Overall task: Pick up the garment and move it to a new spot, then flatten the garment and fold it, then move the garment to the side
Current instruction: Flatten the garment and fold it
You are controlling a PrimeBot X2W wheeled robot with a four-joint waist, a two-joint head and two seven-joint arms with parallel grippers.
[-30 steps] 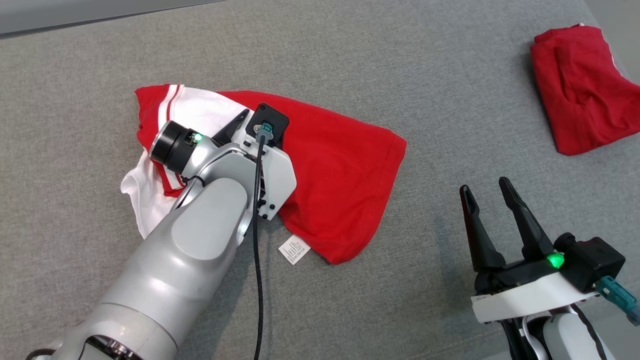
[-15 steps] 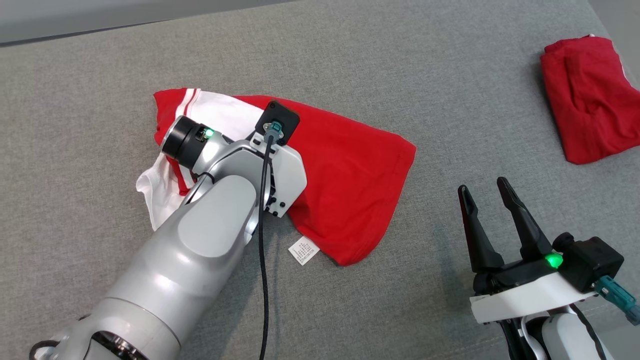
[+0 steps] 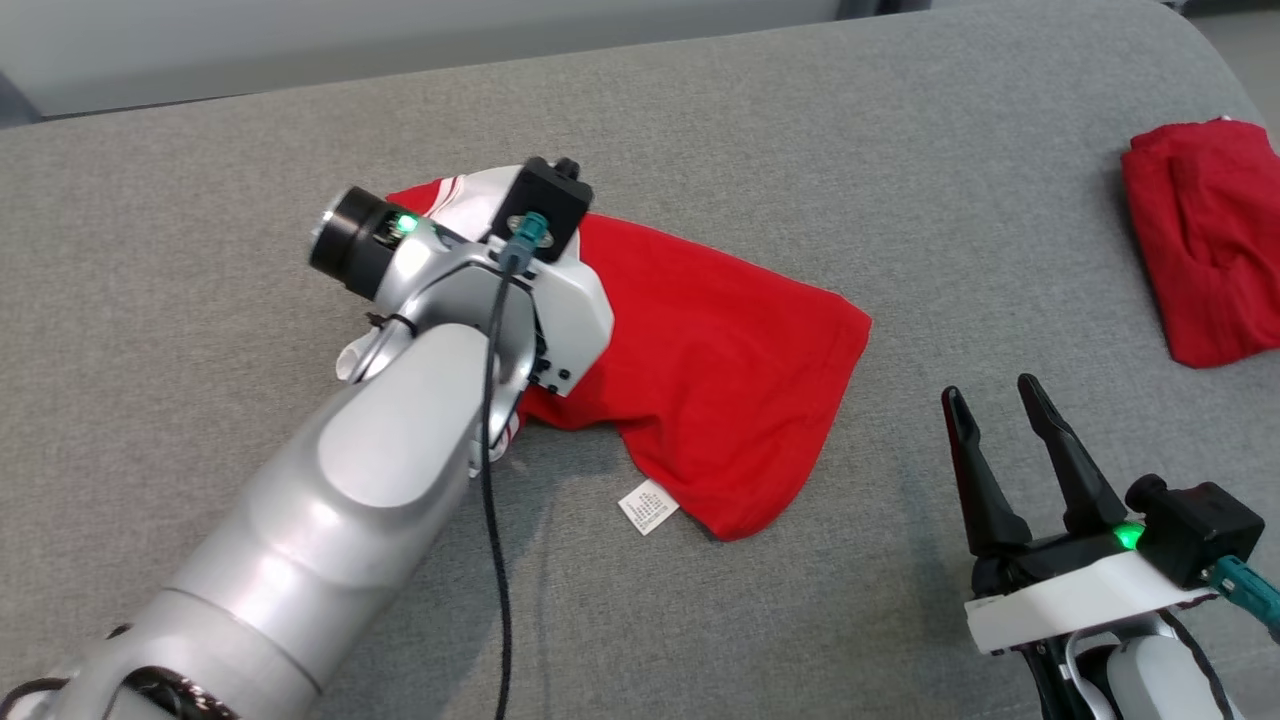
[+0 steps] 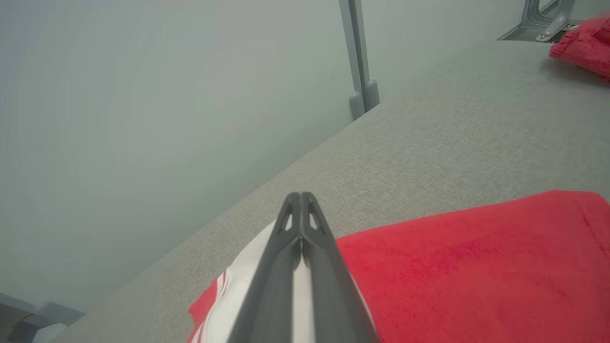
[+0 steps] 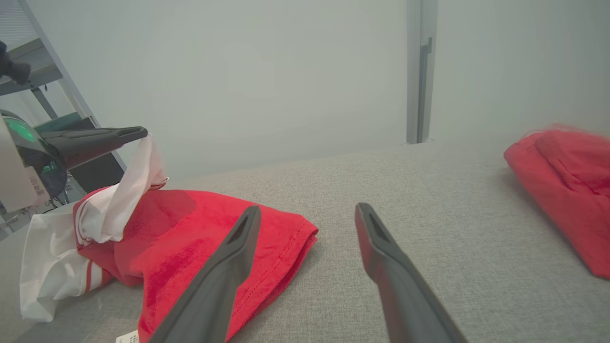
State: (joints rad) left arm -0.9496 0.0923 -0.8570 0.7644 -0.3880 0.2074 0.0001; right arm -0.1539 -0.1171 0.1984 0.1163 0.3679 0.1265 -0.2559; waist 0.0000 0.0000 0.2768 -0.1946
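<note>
Left pincer (image 4: 301, 206) is clamped tight on the white sleeve (image 5: 143, 162) of the shirt (image 3: 720, 380), holding it above the table (image 3: 800, 130). The red body sprawls mid-table. Right pincer (image 3: 988, 392) hovers wide open over the table's near right, and a folded red cloth (image 3: 1210, 250) sits at its far right edge.

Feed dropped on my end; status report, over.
Left gripper shut on white sleeve of red-and-white cloth shirt, sleeve raised. Right gripper open, empty. Folded red garment far right, not in the way.

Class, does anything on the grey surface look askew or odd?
The red-and-white cloth garment lies crumpled, not flat; its white part is pinched up by the left fingers, and its white care label pokes out beside the hem.
</note>
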